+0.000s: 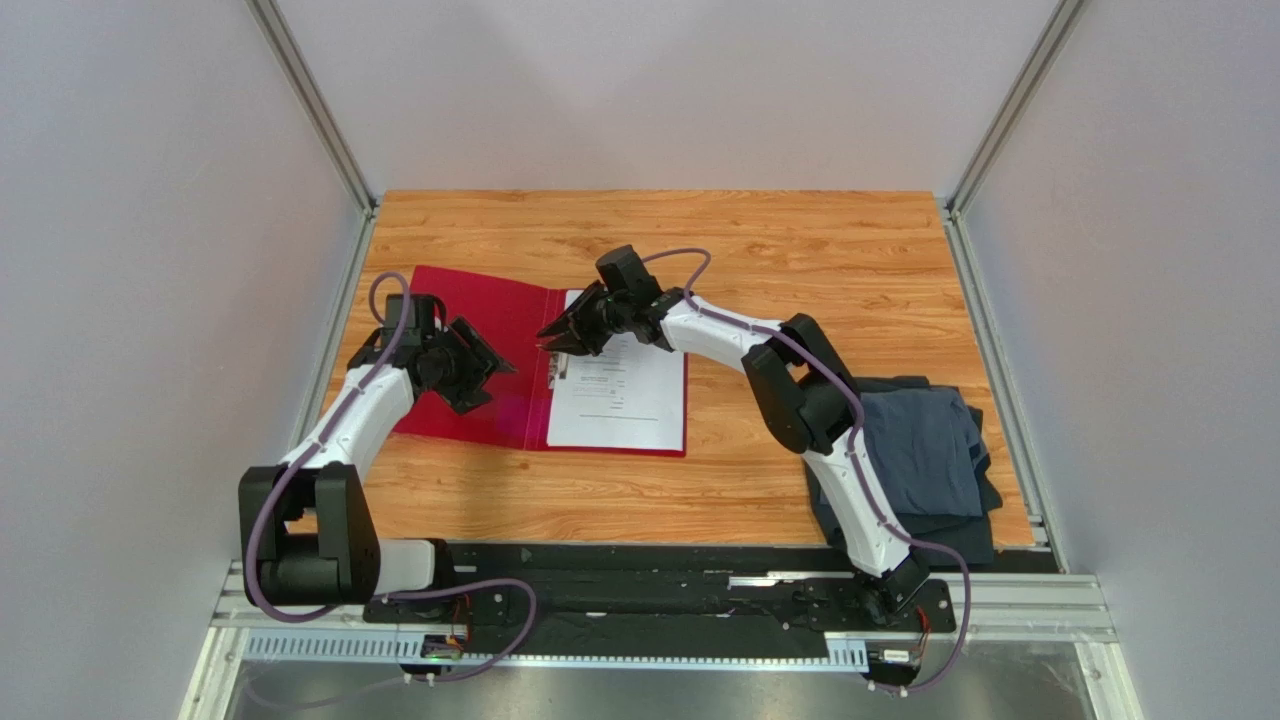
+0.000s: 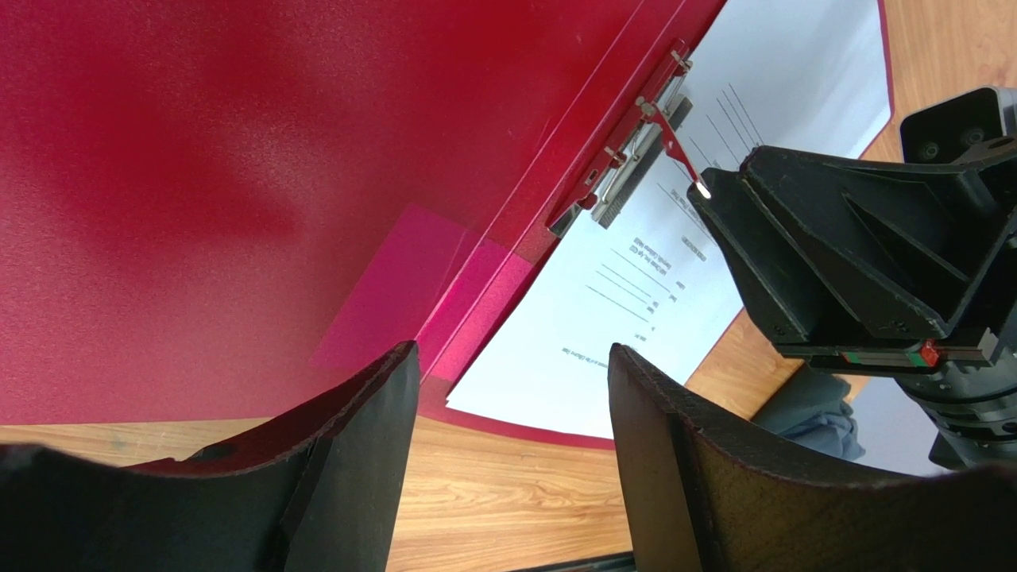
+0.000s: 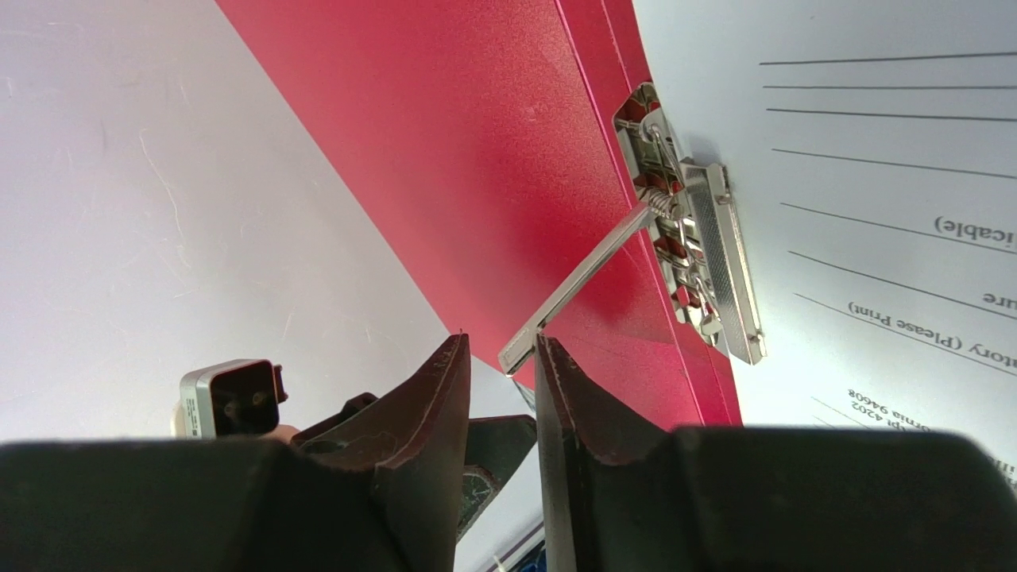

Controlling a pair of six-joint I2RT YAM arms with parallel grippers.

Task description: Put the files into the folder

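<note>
Resting on the 3 o'clock half of the open folder (image 1: 516, 408), files (image 1: 616, 398) sat unclamped; right gripper (image 3: 499, 352) stood narrow round clip lever (image 3: 585, 286), hold uncertain; left gripper (image 2: 513, 358) gaped empty

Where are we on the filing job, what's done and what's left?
Done: folder lies open, printed paper on its right half at the clip. In hand: right gripper brackets the raised clip lever; left gripper hangs open over the left cover. Left: press the lever down, probably close the cover.

The folder (image 1: 519, 408) is red, files (image 1: 616, 398) white (black print), cloth (image 1: 924, 443) grey-blue, table (image 1: 781, 240) wood-grained.
</note>
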